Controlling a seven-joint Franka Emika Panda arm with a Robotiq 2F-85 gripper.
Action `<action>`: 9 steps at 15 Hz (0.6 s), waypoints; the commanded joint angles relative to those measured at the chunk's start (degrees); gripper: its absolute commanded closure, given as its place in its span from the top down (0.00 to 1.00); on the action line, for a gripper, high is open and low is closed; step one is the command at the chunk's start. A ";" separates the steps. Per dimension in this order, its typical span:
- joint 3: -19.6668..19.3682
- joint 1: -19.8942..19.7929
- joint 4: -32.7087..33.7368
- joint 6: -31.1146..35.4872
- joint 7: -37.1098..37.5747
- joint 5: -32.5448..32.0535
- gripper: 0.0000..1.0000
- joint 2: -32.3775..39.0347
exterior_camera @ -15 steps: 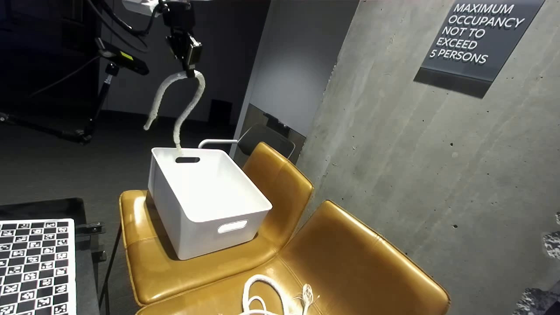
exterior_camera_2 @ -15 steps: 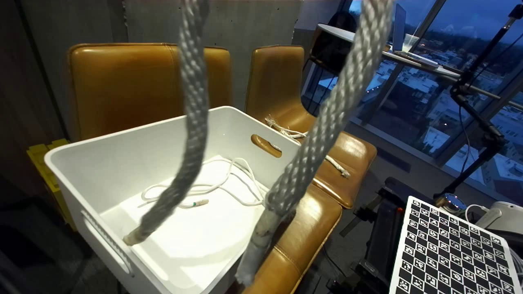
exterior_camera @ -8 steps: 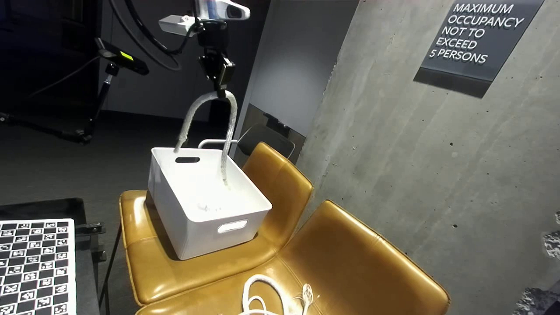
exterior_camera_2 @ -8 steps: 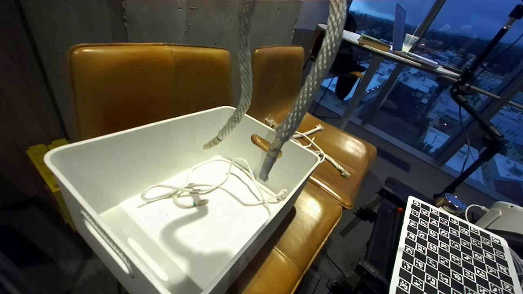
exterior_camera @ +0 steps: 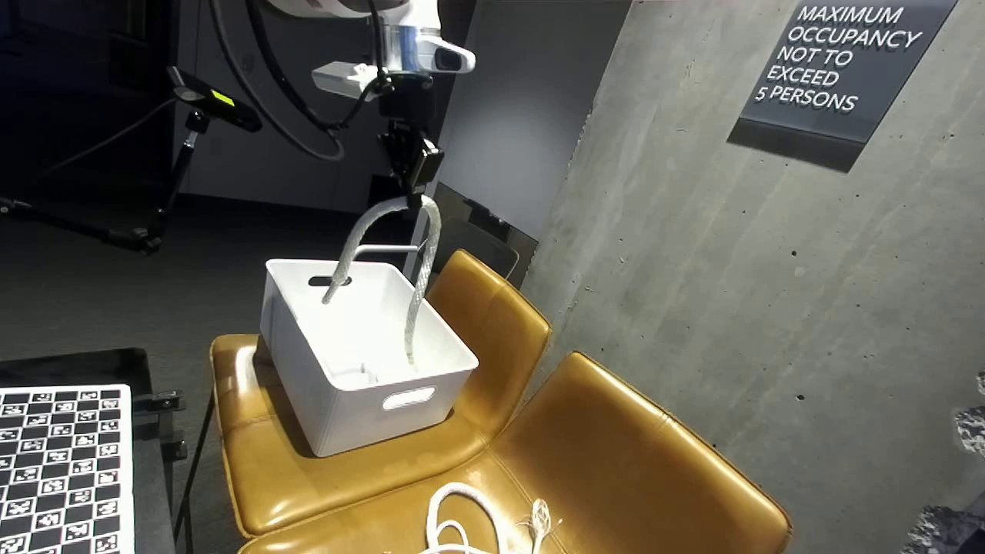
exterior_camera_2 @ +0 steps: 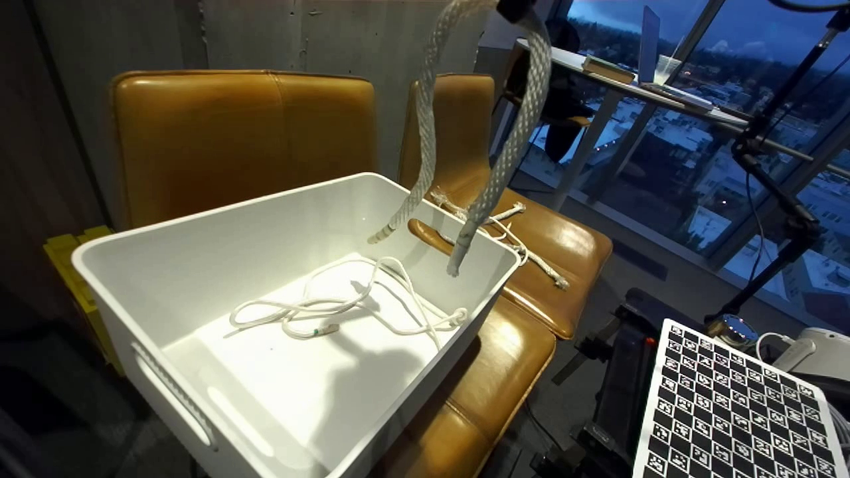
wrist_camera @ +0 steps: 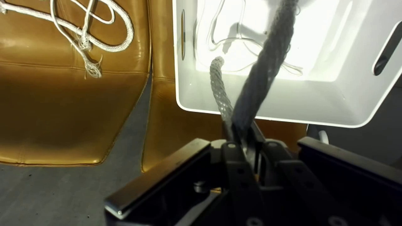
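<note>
My gripper (exterior_camera: 415, 198) is shut on a thick grey-white braided rope (exterior_camera: 431, 238) near the rope's middle. The rope hangs as an upside-down U, with both ends over the opening of a white bin (exterior_camera: 362, 423). In an exterior view the gripper (exterior_camera_2: 516, 8) shows only at the top edge, with the rope (exterior_camera_2: 521, 126) below it. In the wrist view the rope (wrist_camera: 263, 69) comes out of the fingertips (wrist_camera: 243, 131) towards the bin (wrist_camera: 298, 97). A thin white cord (exterior_camera_2: 299, 309) lies looped on the bin floor. Whether the rope ends are below the rim is hard to tell.
The bin stands on a tan leather chair (exterior_camera: 262, 492). Another tan chair (exterior_camera: 631, 446) beside it carries more white rope (wrist_camera: 127, 31). A concrete wall (exterior_camera: 731, 269) stands behind. A checkered board (exterior_camera: 61, 462) and a camera on an arm (exterior_camera: 212, 100) are nearby.
In an exterior view my gripper has moved right and down with the rope. The rope ends have gone from beside and at the bin's edge to over its opening.
</note>
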 commanded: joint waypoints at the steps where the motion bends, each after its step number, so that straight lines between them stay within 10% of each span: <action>1: -0.25 0.64 -2.04 0.91 0.17 -1.16 0.03 -0.33; 2: -0.29 0.69 -2.37 0.93 0.18 -1.23 0.03 -0.26; 3: -0.41 0.61 -2.63 0.93 0.09 -1.02 0.36 -0.28; 9: -2.07 -0.91 -3.40 1.02 -2.63 0.65 0.71 -0.89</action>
